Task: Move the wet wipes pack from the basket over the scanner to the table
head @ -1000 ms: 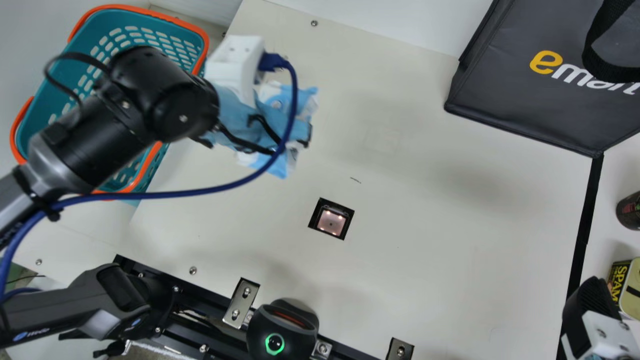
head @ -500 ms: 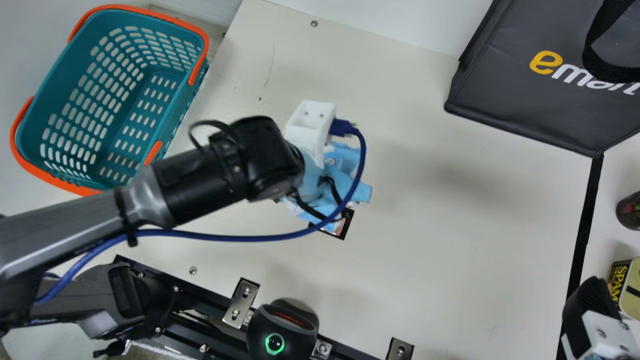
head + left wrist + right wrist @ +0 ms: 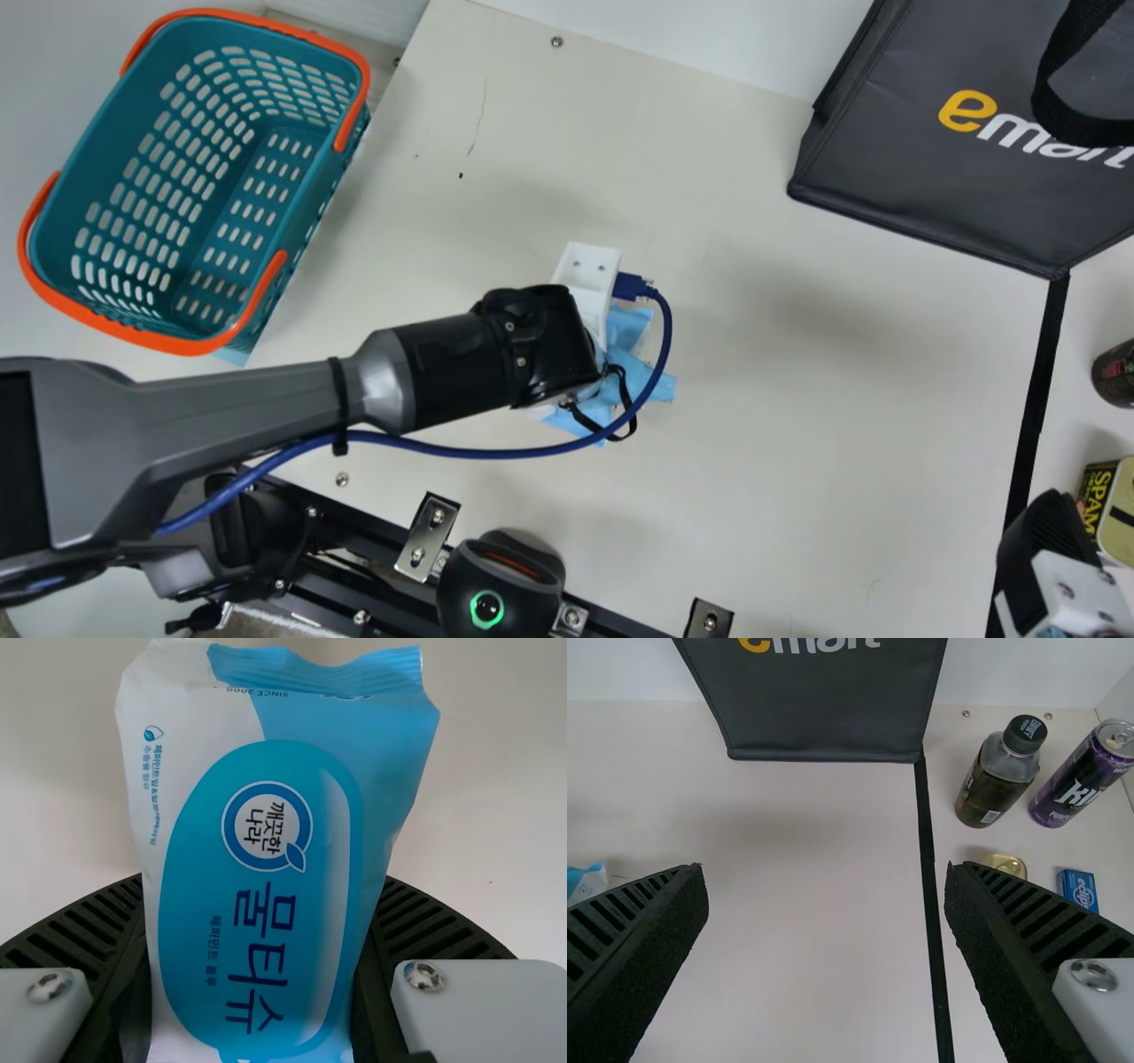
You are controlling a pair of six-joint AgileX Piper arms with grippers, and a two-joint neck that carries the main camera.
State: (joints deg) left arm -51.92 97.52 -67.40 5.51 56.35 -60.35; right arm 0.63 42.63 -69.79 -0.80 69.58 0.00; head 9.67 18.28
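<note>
My left gripper [image 3: 588, 282] is over the middle of the table, its fingertips hidden beneath the arm. Blue parts of the wet wipes pack [image 3: 627, 326] stick out past it, above where the square scanner window lies; that window is covered from sight. In the left wrist view the blue and white pack [image 3: 257, 966] stands between the ribbed fingers of my left gripper [image 3: 261, 890], shut on its two sides. My right gripper [image 3: 1050, 540] is at the lower right corner; in its wrist view the right gripper [image 3: 824, 873] is open with nothing between its fingers.
The teal basket [image 3: 89, 177] with orange handles stands at the upper left. A dark bag [image 3: 886, 168] is at the upper right. A black device [image 3: 500, 576] with a green ring sits at the near edge. Right of the black strip stand a bottle [image 3: 997, 775] and a purple can [image 3: 1081, 775].
My left arm has swung right and nearer from beside the basket, carrying the pack to the scanner window, which it has covered. The right gripper has stayed still.
</note>
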